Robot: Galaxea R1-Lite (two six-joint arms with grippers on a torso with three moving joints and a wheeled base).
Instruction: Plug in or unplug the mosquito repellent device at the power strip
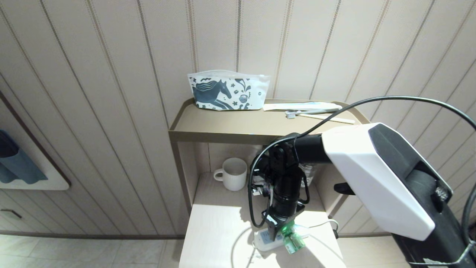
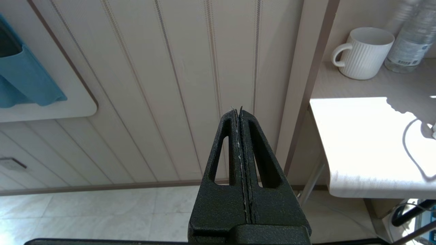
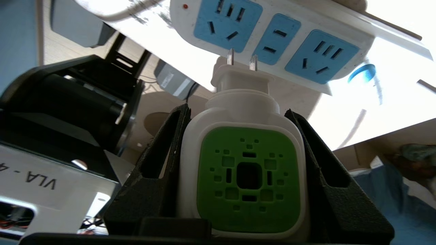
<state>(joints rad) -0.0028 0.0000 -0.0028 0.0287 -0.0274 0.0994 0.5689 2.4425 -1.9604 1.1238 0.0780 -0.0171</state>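
Right gripper [image 3: 243,177] clamps the mosquito repellent device [image 3: 247,177] by its white-green head, jaws about half open around it, over the near end of the table [image 1: 215,230]. Its two prongs hang just off the power strip [image 3: 269,34], bare. Step looks like plugging in: next, line the prongs up with a two-slot socket and push. Left gripper [image 2: 241,117] is parked off to the left, fingers pressed together, empty.
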